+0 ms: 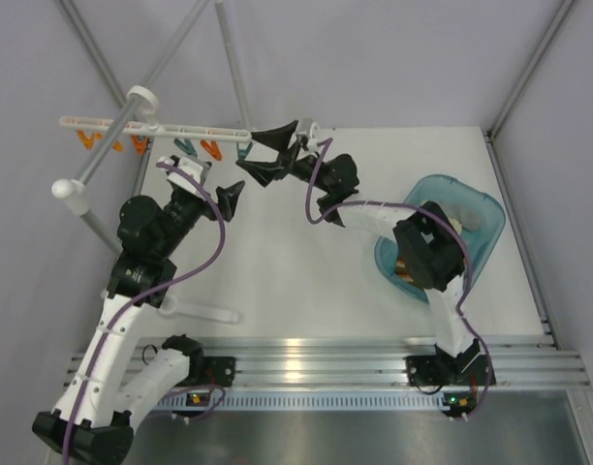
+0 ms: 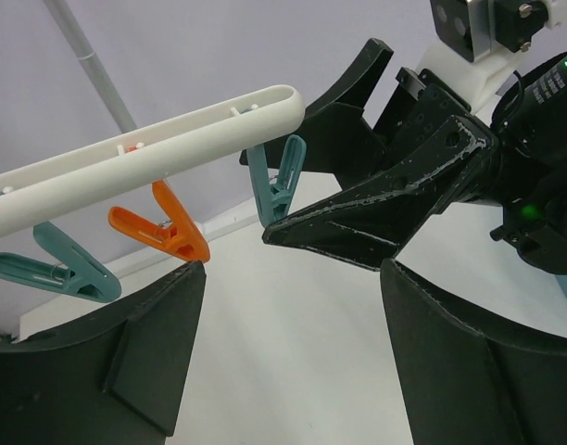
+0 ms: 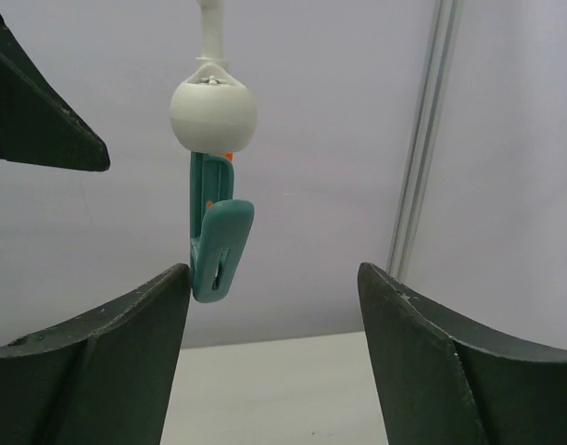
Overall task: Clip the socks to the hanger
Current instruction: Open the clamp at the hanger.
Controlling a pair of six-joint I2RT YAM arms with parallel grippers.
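The hanger (image 1: 156, 126) is a thin white bar hanging at the back left with orange and teal clips under it. It also shows in the left wrist view (image 2: 163, 148). My right gripper (image 1: 245, 153) is open at the bar's right end. In the right wrist view (image 3: 274, 278) its left finger is beside the end teal clip (image 3: 214, 246), and the clip is between the jaws. My left gripper (image 1: 217, 186) is open and empty just below the bar (image 2: 293, 306), facing the end teal clip (image 2: 274, 185). A bit of brown-orange sock (image 1: 403, 269) shows in the basket, mostly hidden by my right arm.
A blue basket (image 1: 476, 218) stands on the table at the right, under my right arm. A thick grey-white pole with round caps (image 1: 103, 145) crosses in front of the hanger at the left. Slanted frame poles (image 1: 234, 58) rise at the back.
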